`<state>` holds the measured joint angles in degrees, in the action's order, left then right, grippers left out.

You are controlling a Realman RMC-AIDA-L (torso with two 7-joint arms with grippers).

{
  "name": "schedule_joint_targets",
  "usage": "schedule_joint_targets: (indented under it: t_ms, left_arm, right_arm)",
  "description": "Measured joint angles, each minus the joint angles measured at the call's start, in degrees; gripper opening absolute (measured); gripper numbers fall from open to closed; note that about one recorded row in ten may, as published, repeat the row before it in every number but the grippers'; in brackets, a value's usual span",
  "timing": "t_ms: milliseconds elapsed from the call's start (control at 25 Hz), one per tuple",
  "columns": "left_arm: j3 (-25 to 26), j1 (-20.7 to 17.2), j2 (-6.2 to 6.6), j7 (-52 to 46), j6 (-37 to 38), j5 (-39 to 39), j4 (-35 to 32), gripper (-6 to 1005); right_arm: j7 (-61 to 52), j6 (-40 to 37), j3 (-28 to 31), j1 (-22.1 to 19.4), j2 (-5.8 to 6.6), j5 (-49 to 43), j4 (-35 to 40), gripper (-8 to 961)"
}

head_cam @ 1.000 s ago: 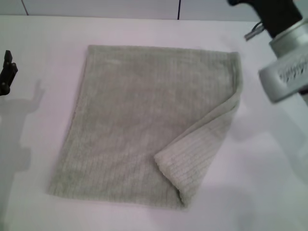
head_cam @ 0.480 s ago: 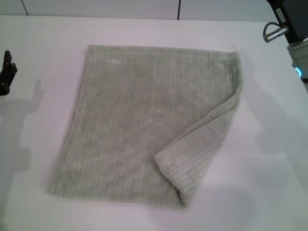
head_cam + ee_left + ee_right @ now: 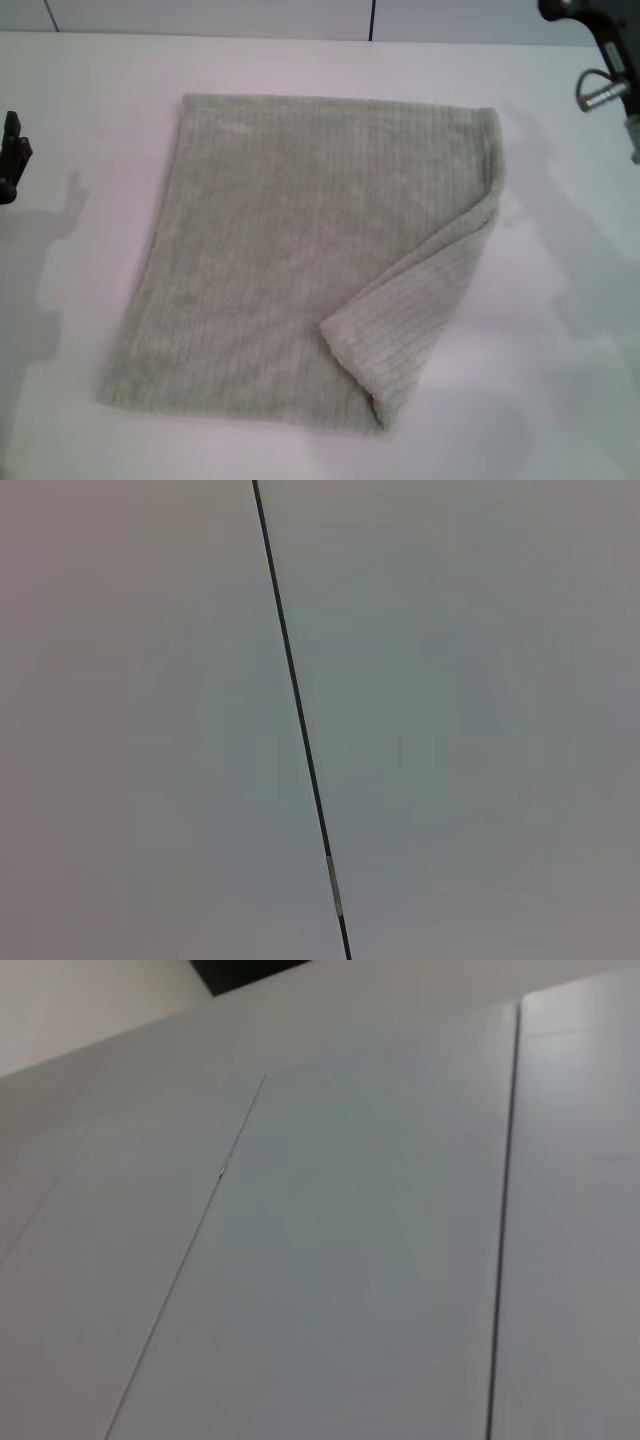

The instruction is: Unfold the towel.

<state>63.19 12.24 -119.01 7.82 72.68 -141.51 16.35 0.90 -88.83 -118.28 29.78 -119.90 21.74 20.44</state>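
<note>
The towel (image 3: 290,260) lay on the white table (image 3: 90,100), its near-right corner folded inward. The right arm (image 3: 600,50) hung nearer that flap than the left gripper (image 3: 12,155); neither grip could be made out.

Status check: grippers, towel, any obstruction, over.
Left gripper parked at table's left edge; right arm high at far right, off the cloth. Towel flat, near-right corner folded over. Nothing in the way.
</note>
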Motion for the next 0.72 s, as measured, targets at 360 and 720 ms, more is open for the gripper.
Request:
schedule_joint_targets:
  t_ms: [360,720]
  left_arm:
    - [0.0,-0.02,0.07,0.0,0.18,-0.21,0.45,859]
    - [0.16,0.64,0.1,0.0,0.38,-0.02,0.69,859]
  right_arm:
    - [-4.58,-1.05,1.21,-2.74,0.01,-0.03,-1.55,803]
    - [-4.27,2.54,1.35,-3.9,0.02,-0.11,-1.53,803]
